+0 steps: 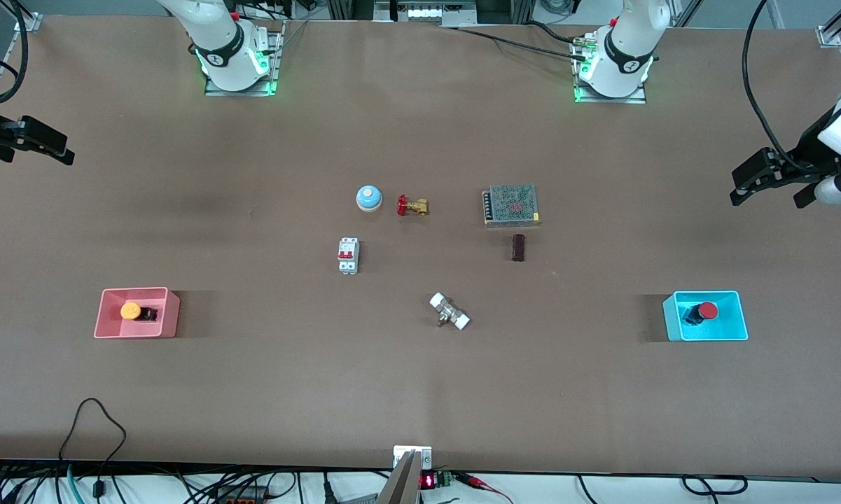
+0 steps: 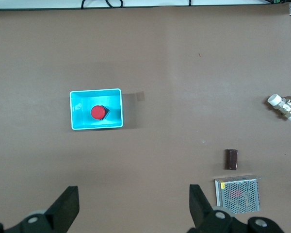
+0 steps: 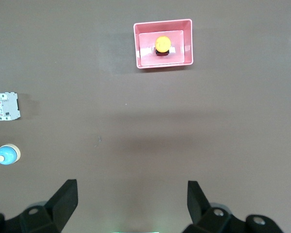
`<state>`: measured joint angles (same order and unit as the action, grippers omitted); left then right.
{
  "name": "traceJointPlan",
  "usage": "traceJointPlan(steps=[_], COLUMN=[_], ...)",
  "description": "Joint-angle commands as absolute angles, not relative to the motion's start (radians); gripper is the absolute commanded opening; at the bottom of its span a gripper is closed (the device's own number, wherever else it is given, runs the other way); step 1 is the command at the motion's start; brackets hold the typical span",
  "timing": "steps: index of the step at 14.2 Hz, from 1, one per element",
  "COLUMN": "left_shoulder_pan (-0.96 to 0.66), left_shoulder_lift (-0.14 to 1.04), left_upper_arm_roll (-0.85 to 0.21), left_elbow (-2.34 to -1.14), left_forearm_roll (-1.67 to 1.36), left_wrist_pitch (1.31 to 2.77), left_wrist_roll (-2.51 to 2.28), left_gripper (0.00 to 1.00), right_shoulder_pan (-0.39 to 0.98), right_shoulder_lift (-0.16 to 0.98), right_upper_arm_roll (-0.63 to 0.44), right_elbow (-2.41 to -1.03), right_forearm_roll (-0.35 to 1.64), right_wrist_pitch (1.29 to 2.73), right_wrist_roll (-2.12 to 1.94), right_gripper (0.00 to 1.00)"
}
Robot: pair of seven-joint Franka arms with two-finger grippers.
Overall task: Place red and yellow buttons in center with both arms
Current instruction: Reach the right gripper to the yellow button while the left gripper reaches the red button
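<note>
The yellow button [image 1: 131, 311] sits in a pink tray [image 1: 168, 315] toward the right arm's end of the table; it also shows in the right wrist view [image 3: 162, 43]. The red button [image 1: 706, 311] sits in a cyan tray [image 1: 735, 322] toward the left arm's end; it also shows in the left wrist view [image 2: 98, 112]. My left gripper [image 1: 770, 196] [image 2: 133, 194] is open and empty, up in the air over that end of the table. My right gripper [image 1: 59, 150] [image 3: 131, 187] is open and empty over the right arm's end. The bare brown center [image 1: 427, 255] lies between the trays.
Around the center lie a blue dome bell [image 1: 369, 198], a red-handled brass valve [image 1: 412, 206], a white circuit breaker [image 1: 348, 255], a mesh-topped metal box [image 1: 510, 205], a small dark block [image 1: 518, 247] and a white-ended fitting [image 1: 449, 311].
</note>
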<state>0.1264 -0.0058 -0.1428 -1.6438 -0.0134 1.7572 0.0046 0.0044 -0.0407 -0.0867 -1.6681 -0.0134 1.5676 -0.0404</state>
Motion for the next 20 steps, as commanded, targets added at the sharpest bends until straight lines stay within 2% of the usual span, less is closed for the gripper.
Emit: traceJointPlan(steps=[1,5,7,14,18,20], left_shoulder_pan=[0.129,0.135,0.146,0.192,0.218,0.235], left_shoulder_lift=[-0.026,-0.014,0.026,0.185,0.287,0.339], left_upper_arm_roll=[-0.143,-0.138,-0.132,-0.130,-0.130,-0.130], left_elbow=[-1.658,-1.663,-1.663,-1.664,-1.663,-1.663], left_forearm_roll=[-0.012,-0.009,-0.005,0.057,0.094,0.094], left_wrist_pitch=[1.749,1.758,1.776,1.861,1.960,2.015], left_wrist_roll=[-0.003,0.006,0.014,0.015,0.015,0.018], left_gripper=[1.00,1.00,1.00,1.00,1.00,1.00], right_shoulder_pan=[0.003,0.002,-0.002,-0.012,-0.012,-0.014], right_shoulder_lift=[-0.074,-0.058,0.000,0.299,0.478,0.534], right_upper_arm_roll=[-0.083,-0.083,-0.083,-0.089,-0.091,-0.091], right_elbow=[-1.698,-1.697,-1.694,-1.668,-1.585,-1.583], right_forearm_roll=[-0.017,-0.023,-0.025,-0.044,-0.081,-0.083], right_wrist_pitch=[1.549,1.560,1.615,1.958,2.034,2.103], right_wrist_roll=[-0.035,-0.038,-0.040,-0.052,-0.052,-0.060], right_gripper=[1.00,1.00,1.00,1.00,1.00,1.00])
